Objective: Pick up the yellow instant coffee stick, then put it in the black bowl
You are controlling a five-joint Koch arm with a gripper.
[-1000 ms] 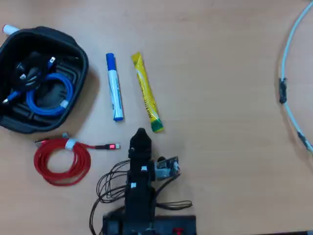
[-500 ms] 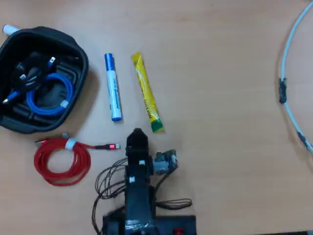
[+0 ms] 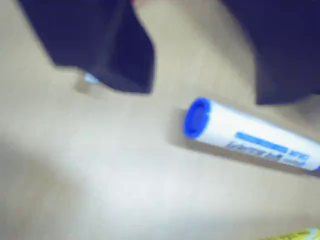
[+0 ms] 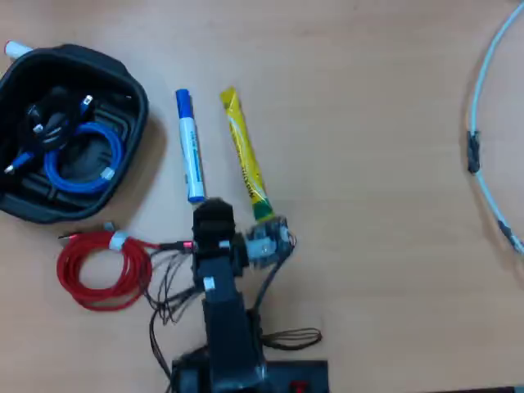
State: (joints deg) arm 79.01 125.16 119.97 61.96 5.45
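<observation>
The yellow instant coffee stick (image 4: 245, 155) lies flat on the desk (image 4: 368, 164), well in from its edges, green end nearest the arm, just beside the blue-and-white marker pen (image 4: 189, 146). The black bowl (image 4: 131, 90) sits at the desk's upper left corner in the overhead view, holding a blue cable (image 4: 78, 155). The end effector (image 4: 214, 209) hovers near the marker's lower end; in the wrist view its jaws stand apart, empty.

Yellow instant coffee stick (image 4: 245, 155): I see it flat on the tabletop, green end nearest the arm;
Black bowl (image 4: 131, 90): far left, glossy, upright
</observation>
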